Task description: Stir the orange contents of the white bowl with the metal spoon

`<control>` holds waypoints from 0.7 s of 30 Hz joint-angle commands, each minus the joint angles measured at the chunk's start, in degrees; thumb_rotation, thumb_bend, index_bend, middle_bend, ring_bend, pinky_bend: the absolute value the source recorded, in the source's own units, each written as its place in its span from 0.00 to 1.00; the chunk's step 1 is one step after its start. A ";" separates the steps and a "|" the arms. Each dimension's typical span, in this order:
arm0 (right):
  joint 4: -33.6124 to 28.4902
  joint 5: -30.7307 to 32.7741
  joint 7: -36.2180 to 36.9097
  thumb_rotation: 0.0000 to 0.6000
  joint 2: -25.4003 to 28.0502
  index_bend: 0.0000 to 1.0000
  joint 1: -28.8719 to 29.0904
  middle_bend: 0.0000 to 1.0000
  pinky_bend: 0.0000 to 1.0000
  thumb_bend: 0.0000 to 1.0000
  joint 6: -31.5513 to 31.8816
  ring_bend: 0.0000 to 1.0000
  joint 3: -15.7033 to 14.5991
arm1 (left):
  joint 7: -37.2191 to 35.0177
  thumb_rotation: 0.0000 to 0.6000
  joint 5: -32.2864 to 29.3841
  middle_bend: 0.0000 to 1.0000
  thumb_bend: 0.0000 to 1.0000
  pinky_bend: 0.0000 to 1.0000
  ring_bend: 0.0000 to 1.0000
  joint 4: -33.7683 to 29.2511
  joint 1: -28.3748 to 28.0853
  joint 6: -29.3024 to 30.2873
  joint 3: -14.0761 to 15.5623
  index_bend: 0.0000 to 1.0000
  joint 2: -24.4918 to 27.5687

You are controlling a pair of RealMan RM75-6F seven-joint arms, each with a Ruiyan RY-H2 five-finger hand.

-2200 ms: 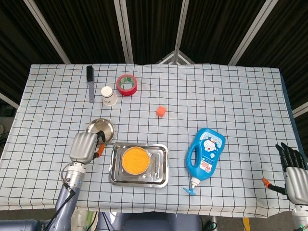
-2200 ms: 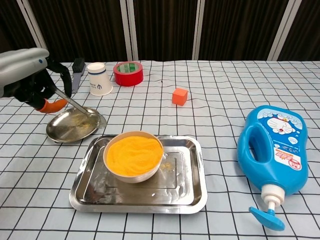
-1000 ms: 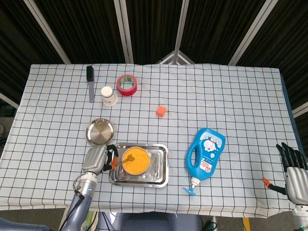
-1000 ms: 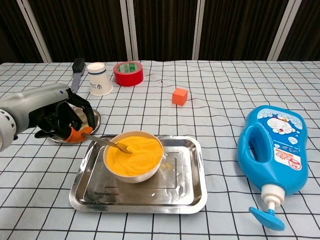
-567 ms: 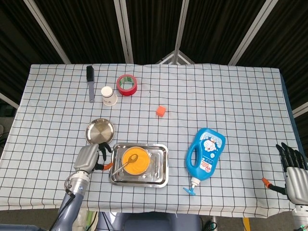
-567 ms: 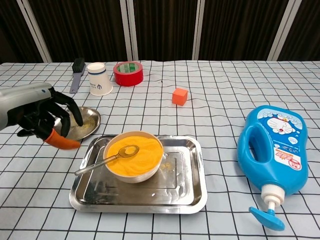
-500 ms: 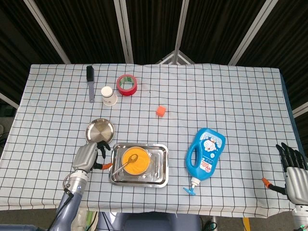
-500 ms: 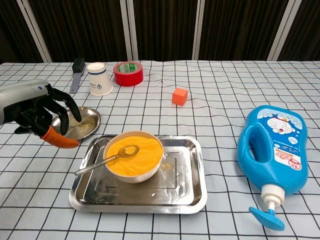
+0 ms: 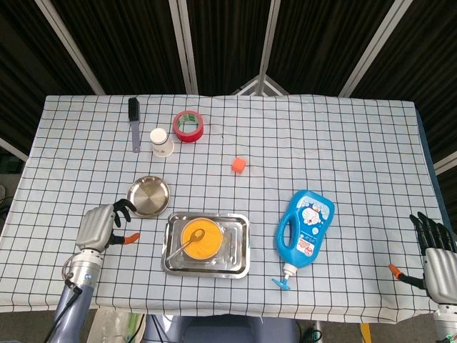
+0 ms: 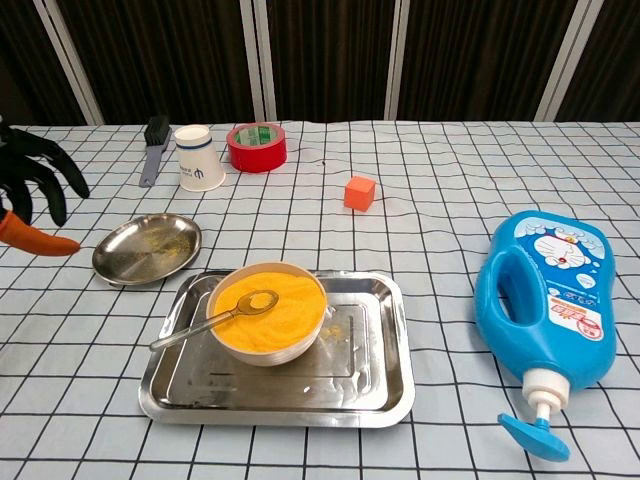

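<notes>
At the lower left of the head view the left hand point(image 9: 100, 224) hangs over the desk point(image 9: 343, 143) with its fingers point(image 10: 45, 165) spread apart and nothing in them, well apart from the tray. Just right of it and a little higher lies a small round metal dish point(image 9: 148, 196). Lower centre sits the steel tray point(image 9: 239, 246), and inside it, toward its left half, the white bowl point(image 10: 222, 333) filled with flat, bright orange contents point(image 10: 285, 305). The metal spoon point(image 10: 215, 318) rests unheld: its scoop lies on the orange surface near the middle, its handle leaning over the bowl's left rim and pointing down-left toward the tray floor.

To stir well, I judge the left hand should come in from the left, pinch the handle at its free lower end, lift it only slightly, and sweep the scoop in slow circles kept inside the rim. The fill reaches nearly to the edge, so a fast or deep stroke would likely spill, and a few orange flecks already lie on the tray.

At the lower right edge the right hand point(image 9: 432, 246) is idle, fingers apart, holding nothing.
</notes>
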 commanded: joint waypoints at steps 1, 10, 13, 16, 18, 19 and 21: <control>0.00 0.10 0.00 1.00 0.00 0.00 0.00 0.00 0.00 0.20 -0.01 0.00 0.05 | -3.59 1.00 5.60 0.40 0.24 0.48 0.43 0.43 3.24 0.82 3.44 0.36 4.39; -0.32 0.26 -0.80 1.00 -0.14 0.00 0.02 0.00 0.00 0.20 -0.04 0.00 0.08 | -10.53 1.00 16.71 0.31 0.50 0.29 0.26 5.10 8.80 1.51 10.37 0.27 11.10; -0.51 0.11 -1.21 1.00 -0.24 0.00 -0.02 0.00 0.00 0.20 0.11 0.00 0.01 | -11.17 1.00 17.19 0.31 0.62 0.40 0.29 5.25 8.88 0.62 10.47 0.22 12.01; -0.50 0.26 -1.28 1.00 -0.26 0.00 -0.02 0.00 0.00 0.20 0.04 0.00 0.04 | -9.54 1.00 16.82 0.41 0.73 0.57 0.43 4.54 8.09 -1.62 10.76 0.19 12.93; -0.50 0.38 -1.14 1.00 -0.24 0.00 -0.02 0.00 0.00 0.20 -0.01 0.00 0.09 | -7.54 1.00 16.93 0.54 0.79 0.67 0.53 3.85 7.25 -2.97 10.78 0.19 13.10; -0.49 0.40 -1.05 1.00 -0.23 0.00 -0.02 0.00 0.00 0.20 -0.01 0.00 0.11 | -6.12 1.00 17.24 0.59 0.80 0.70 0.57 3.57 6.69 -3.67 10.85 0.19 13.01; -0.50 0.37 -0.92 1.00 -0.20 0.00 0.01 0.00 0.00 0.20 -0.06 0.00 0.11 | -3.16 1.00 17.79 0.68 0.84 0.76 0.64 2.99 5.62 -4.97 11.01 0.19 12.72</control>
